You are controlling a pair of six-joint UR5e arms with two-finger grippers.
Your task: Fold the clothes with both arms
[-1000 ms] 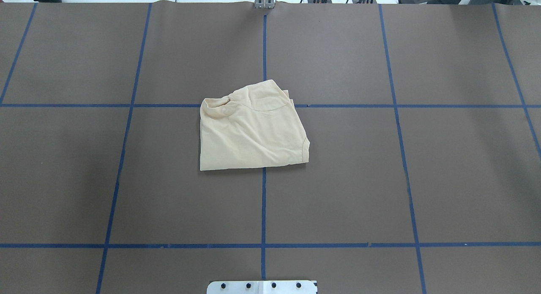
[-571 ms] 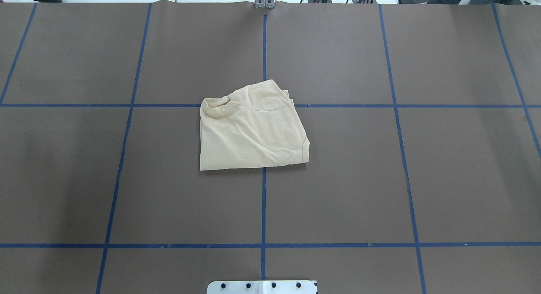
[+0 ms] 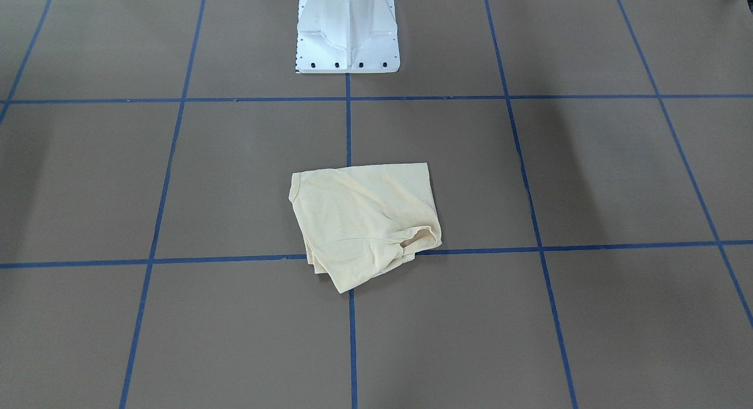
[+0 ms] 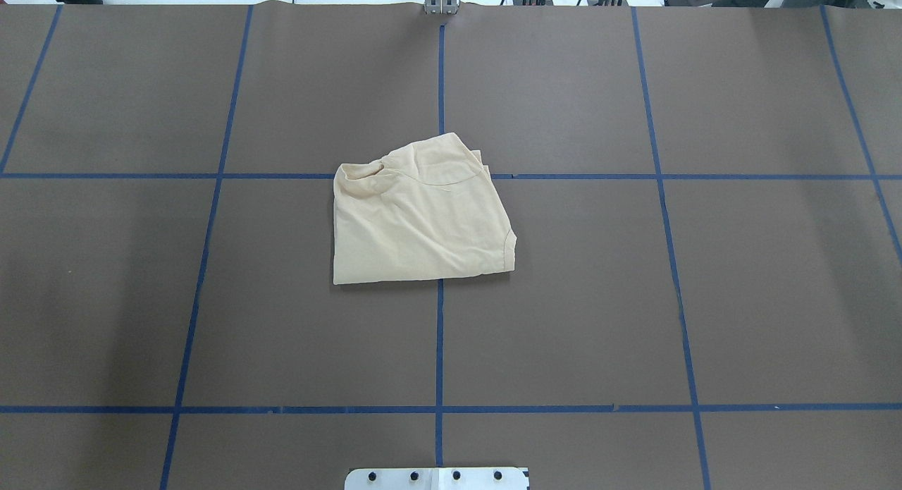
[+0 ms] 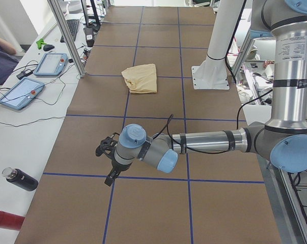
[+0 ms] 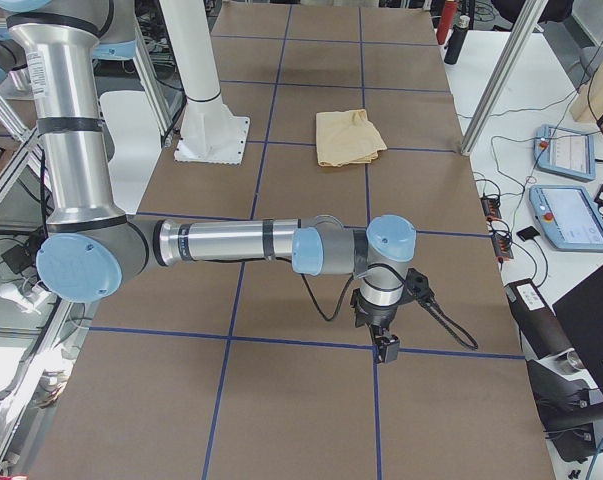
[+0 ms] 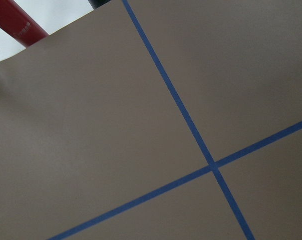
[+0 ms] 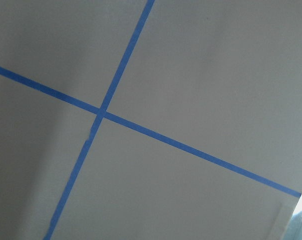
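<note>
My left claw (image 5: 111, 179) hangs low over the brown table (image 4: 211, 321) by a blue tape crossing (image 7: 212, 166); only a side view shows it, so I cannot tell how wide it stands, but it grips nothing; same for my right claw (image 6: 386, 348) at the opposite end. T-shirt (image 4: 421, 215) lies folded into a rough square, well apart from both claws, between them mid-table, out in front of the white pedestal (image 3: 347, 35); plain cream side up, collar bunched at one corner.
</note>
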